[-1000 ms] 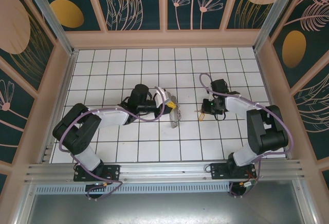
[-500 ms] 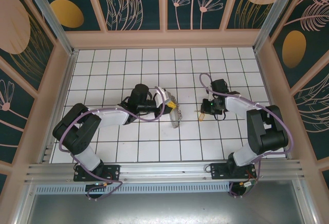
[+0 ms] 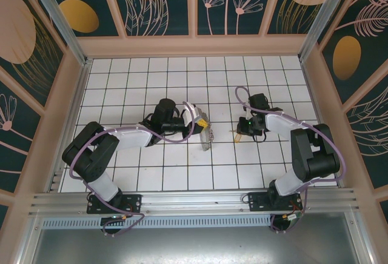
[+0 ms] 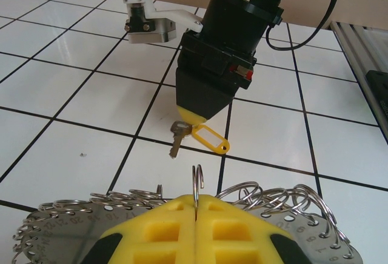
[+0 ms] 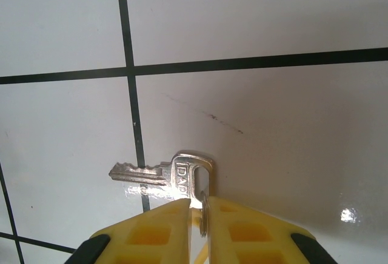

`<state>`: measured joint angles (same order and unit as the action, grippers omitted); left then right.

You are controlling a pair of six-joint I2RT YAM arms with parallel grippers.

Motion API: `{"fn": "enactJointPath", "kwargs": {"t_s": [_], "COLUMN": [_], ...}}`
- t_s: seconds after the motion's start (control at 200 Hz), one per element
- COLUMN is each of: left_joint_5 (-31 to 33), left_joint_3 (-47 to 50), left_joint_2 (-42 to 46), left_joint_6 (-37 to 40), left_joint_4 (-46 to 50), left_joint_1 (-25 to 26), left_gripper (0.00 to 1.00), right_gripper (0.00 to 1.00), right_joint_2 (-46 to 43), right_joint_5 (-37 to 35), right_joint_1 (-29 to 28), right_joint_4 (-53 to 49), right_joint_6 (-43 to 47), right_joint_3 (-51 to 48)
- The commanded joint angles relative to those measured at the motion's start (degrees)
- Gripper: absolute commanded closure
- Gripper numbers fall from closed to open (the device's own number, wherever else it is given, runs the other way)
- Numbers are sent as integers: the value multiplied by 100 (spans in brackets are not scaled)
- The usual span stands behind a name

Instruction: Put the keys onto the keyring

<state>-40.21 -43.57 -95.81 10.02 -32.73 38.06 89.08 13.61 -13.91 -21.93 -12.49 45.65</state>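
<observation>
The keyring (image 4: 57, 232) is a flat silver disc with numbered holes, fringed with many small split rings. My left gripper (image 4: 196, 198) is shut on one upright split ring (image 4: 197, 178) at its rim. From above, that gripper (image 3: 204, 129) holds the keyring (image 3: 208, 139) on edge at mid-table. Just beyond it, my right gripper (image 4: 193, 117) points down, part open around the ring of the keys (image 4: 176, 140): one silver key with a yellow tag (image 4: 210, 138). In the right wrist view the key (image 5: 159, 172) lies sideways above the white tile, blade to the left. The right gripper (image 5: 199, 204) is part open around its small ring.
The floor is white tile (image 3: 151, 76) with black grid lines, walled by beige panels (image 3: 194, 46). A metal rail (image 3: 194, 200) runs along the near edge. The two arms face each other about one tile apart.
The keyring in my left gripper has turned slightly and looks narrower from above. The right gripper with the key has barely moved.
</observation>
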Motion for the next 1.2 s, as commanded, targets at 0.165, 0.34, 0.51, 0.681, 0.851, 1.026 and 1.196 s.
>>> {"fn": "enactJointPath", "kwargs": {"t_s": [0.165,0.34,0.51,0.681,0.851,1.026,1.196], "left_joint_5": [-123,-126,-128,-129,-134,-138,-120], "left_joint_3": [-129,-126,-125,-125,-135,-138,-116], "left_joint_2": [27,23,32,21,12,11,18], "left_joint_6": [94,80,78,74,79,77,67], "left_joint_4": [-13,-14,-5,-14,-10,-15,-5], "left_joint_1": [18,11,8,8,12,12,11], "left_gripper": [100,100,100,100,100,100,100], "right_gripper": [86,88,86,89,87,87,88], "right_joint_2": [76,91,96,99,100,136,131], "right_joint_5": [46,63,19,28,16,10,28], "right_joint_1": [38,46,46,46,46,46,42], "right_joint_4": [-184,-153,-101,-62,7,58,79], "right_joint_6": [8,4,-10,-6,-42,-53,-60], "right_joint_3": [163,155,134,110,87,78,78]}}
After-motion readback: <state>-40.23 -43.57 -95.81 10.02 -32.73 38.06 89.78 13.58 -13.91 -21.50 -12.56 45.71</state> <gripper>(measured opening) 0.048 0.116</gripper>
